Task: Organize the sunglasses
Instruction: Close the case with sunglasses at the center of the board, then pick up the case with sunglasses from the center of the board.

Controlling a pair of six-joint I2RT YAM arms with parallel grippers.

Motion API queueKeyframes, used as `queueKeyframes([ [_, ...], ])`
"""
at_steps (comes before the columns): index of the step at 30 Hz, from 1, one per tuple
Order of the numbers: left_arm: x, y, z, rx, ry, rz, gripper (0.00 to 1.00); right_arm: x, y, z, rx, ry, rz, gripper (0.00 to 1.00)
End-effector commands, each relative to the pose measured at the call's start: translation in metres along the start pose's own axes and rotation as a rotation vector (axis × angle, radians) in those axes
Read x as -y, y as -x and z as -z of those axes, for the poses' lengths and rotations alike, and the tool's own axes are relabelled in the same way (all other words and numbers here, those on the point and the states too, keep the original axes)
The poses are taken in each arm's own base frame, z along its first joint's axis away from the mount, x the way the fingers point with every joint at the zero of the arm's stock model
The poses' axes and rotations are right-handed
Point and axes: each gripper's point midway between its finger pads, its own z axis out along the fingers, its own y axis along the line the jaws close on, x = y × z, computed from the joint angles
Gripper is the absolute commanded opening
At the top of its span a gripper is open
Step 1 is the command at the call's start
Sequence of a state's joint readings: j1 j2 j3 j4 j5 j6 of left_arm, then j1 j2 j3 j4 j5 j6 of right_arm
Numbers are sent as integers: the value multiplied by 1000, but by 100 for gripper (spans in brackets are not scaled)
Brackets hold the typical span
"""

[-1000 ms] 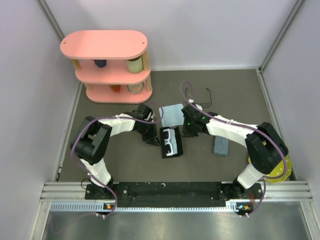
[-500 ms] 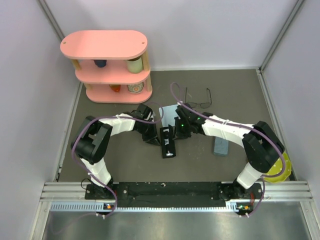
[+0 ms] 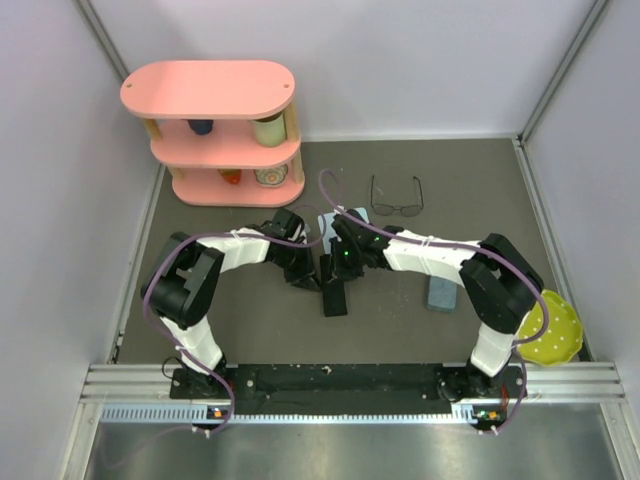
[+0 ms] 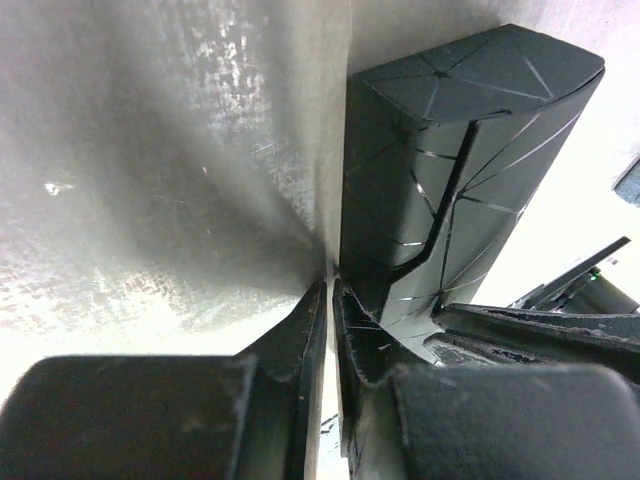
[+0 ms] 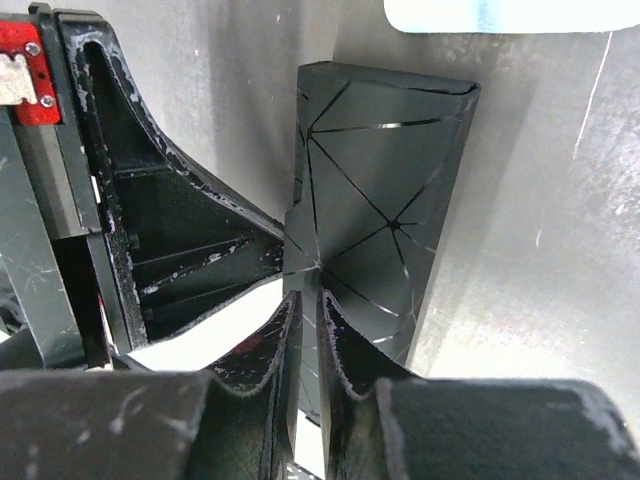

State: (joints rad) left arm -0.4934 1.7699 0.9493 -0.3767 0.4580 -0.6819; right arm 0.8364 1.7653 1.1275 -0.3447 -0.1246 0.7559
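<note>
Wire sunglasses well beyond right fingers

We see our right gripper, jaws pinched close on the near edge of a faceted black case on the grey desk; a light blue cloth shows at the top.

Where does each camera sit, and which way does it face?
Top external: fixed high behind the table, looking down; both arms whole, left gripper and right gripper both at a black faceted case.
Left wrist: rides the left arm, looking along its own fingers at that case.
Right wrist: likewise on the right arm; own fingers, case, a light blue cloth.
Shared: all see the case.
</note>
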Motion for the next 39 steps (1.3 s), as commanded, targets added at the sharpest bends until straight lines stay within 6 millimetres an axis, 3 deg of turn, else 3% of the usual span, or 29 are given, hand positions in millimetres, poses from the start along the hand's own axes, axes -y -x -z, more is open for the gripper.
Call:
queueKeyframes([
  [1,-25,13,0,86,70,15,13,11,-7,-18,-21,-60,-13,10],
  [6,-41,15,15,133,97,73,13,27,-13,-20,-21,-131,-46,11],
  [9,-55,23,35,221,121,121,16,9,3,-5,45,-104,-16,18],
  [11,-64,30,55,300,138,142,18,-2,20,10,116,-96,3,29],
  [13,-63,36,72,356,137,120,22,-14,34,22,166,-83,16,36],
  [15,-67,38,82,383,160,113,26,-26,48,38,221,-61,27,37],
  [20,-62,39,101,440,143,93,32,-24,58,63,279,-116,54,50],
  [24,-61,39,105,452,136,77,34,-8,50,54,238,-205,75,61],
  [32,-66,36,106,439,132,85,39,4,17,9,103,-299,117,65],
  [39,-73,37,108,444,134,100,42,14,2,-10,66,-350,123,63],
])
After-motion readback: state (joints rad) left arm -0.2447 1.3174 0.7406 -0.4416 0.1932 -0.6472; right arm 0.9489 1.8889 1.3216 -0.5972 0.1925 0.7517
